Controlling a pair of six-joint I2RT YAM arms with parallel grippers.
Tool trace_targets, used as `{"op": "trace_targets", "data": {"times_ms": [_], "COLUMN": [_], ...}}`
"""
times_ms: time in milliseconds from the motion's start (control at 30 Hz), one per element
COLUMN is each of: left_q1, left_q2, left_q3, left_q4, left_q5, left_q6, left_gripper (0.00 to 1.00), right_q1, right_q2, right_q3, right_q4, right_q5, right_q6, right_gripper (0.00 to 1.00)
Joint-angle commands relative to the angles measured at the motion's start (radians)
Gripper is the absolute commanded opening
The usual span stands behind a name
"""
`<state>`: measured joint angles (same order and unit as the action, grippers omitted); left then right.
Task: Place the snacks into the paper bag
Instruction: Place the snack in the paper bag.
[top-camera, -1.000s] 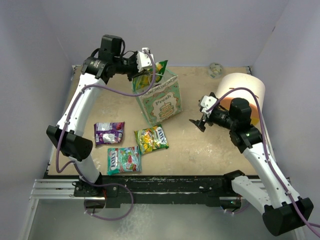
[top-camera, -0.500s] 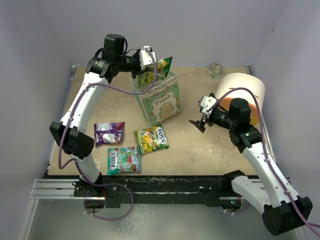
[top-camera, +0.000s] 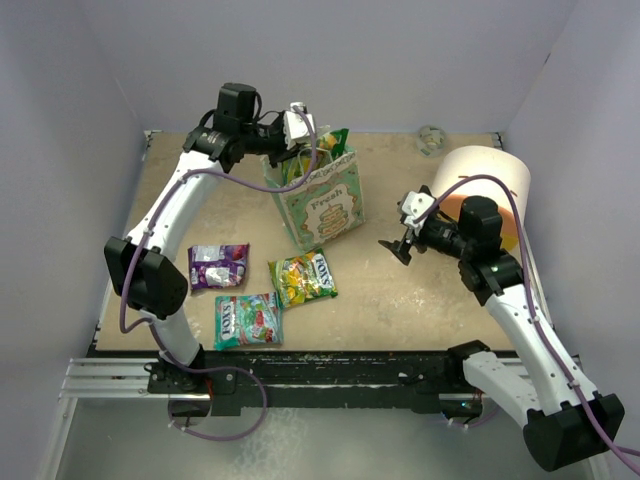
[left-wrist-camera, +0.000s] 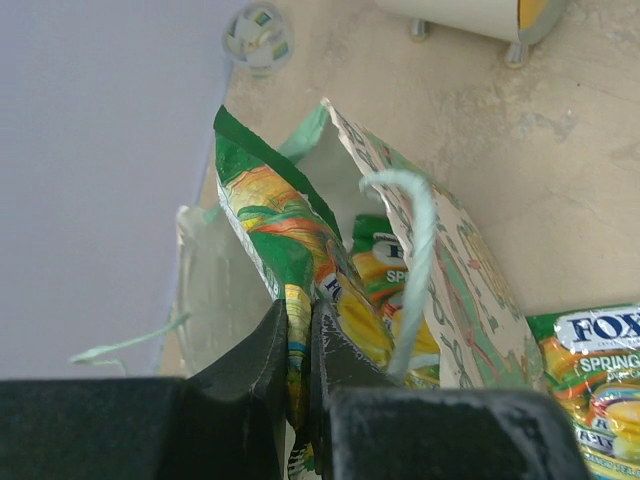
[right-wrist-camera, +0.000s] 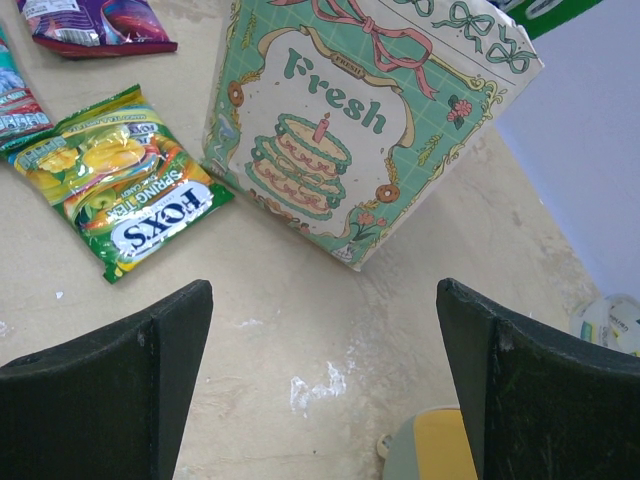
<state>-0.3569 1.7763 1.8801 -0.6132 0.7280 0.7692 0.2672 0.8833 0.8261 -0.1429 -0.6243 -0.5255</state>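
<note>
The mint-green paper bag (top-camera: 322, 200) stands upright at the table's middle back, its cake panel facing the front (right-wrist-camera: 340, 130). My left gripper (top-camera: 305, 135) is shut on a yellow-green packet (left-wrist-camera: 285, 240) and holds it in the bag's open mouth (left-wrist-camera: 215, 290), where another yellow-green packet (left-wrist-camera: 385, 275) lies inside. On the table lie a yellow-green packet (top-camera: 303, 277), a purple packet (top-camera: 218, 266) and a teal-and-red packet (top-camera: 248, 320). My right gripper (top-camera: 392, 246) is open and empty, to the right of the bag.
A large cream-and-orange cylinder (top-camera: 485, 185) stands at the back right behind my right arm. A small blue-white item (top-camera: 432, 139) lies at the back edge. Lilac walls close in three sides.
My left gripper has moved right and down with the yellow-green packet, bringing it lower into the bag's mouth. The right arm has not moved.
</note>
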Motion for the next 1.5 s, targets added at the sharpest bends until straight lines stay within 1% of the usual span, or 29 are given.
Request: {"op": "trace_targets", "data": {"times_ms": [0,167,300,400,600,800,1067,1233,1367,1467], "left_q1": [-0.005,-0.006,-0.005,-0.005,-0.005,-0.005,-0.005,-0.005,-0.004,-0.004], "left_q2": [-0.083,-0.094,-0.085,-0.076,-0.118,-0.171,-0.123,-0.105,-0.084,-0.089], "left_q3": [-0.035,-0.056,-0.055,-0.064,-0.139,-0.209,-0.184,-0.158,-0.127,-0.131], "left_q4": [0.086,0.097,0.097,0.068,0.072,0.087,0.072,0.067,0.034,0.036], "left_q5": [0.009,0.011,0.025,0.017,0.014,0.047,0.119,0.121,0.129,0.096], "left_q6": [0.012,0.028,-0.005,-0.023,-0.076,-0.083,-0.168,-0.188,-0.233,-0.239], "left_gripper": [0.0,0.0,0.0,0.0,0.0,0.0,0.0,0.0,0.0,0.0], "right_q1": [-0.005,-0.005,-0.005,-0.006,-0.006,-0.006,-0.006,-0.006,-0.006,-0.006], "right_q2": [-0.003,-0.002,-0.002,-0.014,-0.012,-0.01,-0.004,0.002,0.009,0.009], "right_q3": [-0.002,-0.004,-0.003,-0.006,-0.007,-0.005,-0.005,-0.005,-0.005,-0.005], "right_q4": [0.046,0.048,0.048,0.05,0.046,0.045,0.043,0.043,0.041,0.04], "right_q5": [-0.032,-0.033,-0.035,-0.04,-0.048,-0.054,-0.056,-0.058,-0.063,-0.063], "right_q6": [0.008,0.006,0.005,0.005,0.004,0.003,0.006,0.006,0.006,0.004], "right_gripper": [0.95,0.95,0.95,0.95,0.95,0.95,0.95,0.95,0.95,0.95]}}
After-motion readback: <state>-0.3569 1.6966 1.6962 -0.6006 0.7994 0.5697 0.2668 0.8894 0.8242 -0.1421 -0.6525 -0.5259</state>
